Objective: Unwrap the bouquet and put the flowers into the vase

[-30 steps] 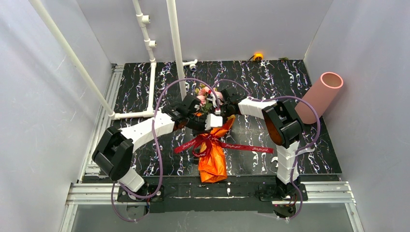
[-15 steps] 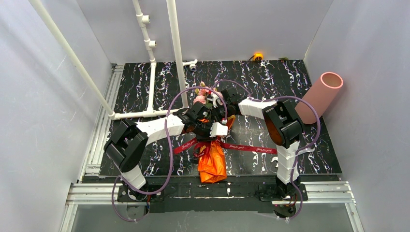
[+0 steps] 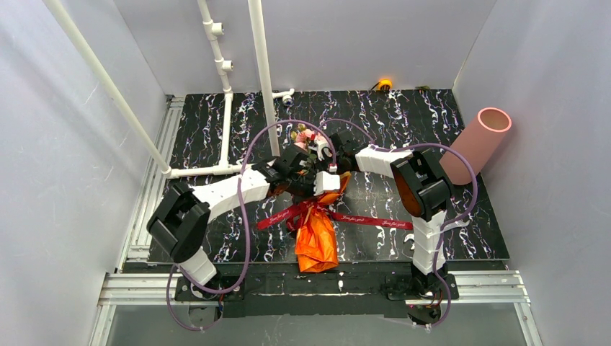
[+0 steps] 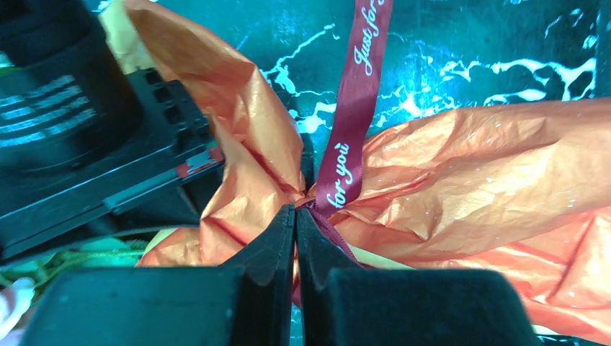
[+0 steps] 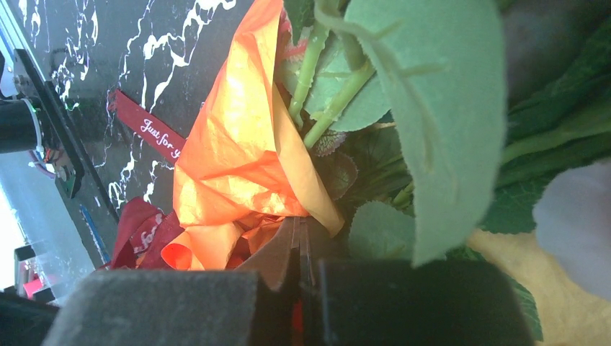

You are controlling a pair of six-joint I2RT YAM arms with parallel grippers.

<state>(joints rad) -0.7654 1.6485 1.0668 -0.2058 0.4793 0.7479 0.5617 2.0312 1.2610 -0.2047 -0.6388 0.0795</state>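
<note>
The bouquet [image 3: 317,216] lies on the table [image 3: 216,122], well to the left of the vase [image 3: 475,144]. We judge the task barely begun: the ribbon [image 3: 367,220] is still tied, the wrapping paper [image 3: 317,245] still encloses the stems, and no flowers [image 3: 308,138] are in the vase. The paper is crinkled, glossy orange; the ribbon flat, dark red, with white script; the flowers pink roses with thin green stems; the vase a plain, thick-rimmed salmon tube. The left gripper [image 4: 295,213] is closed at the knot, though we cannot tell whether it pinches anything. The right gripper [image 5: 299,232], on the bouquet's vase side, is closed on what appears to be a paper fold.
</note>
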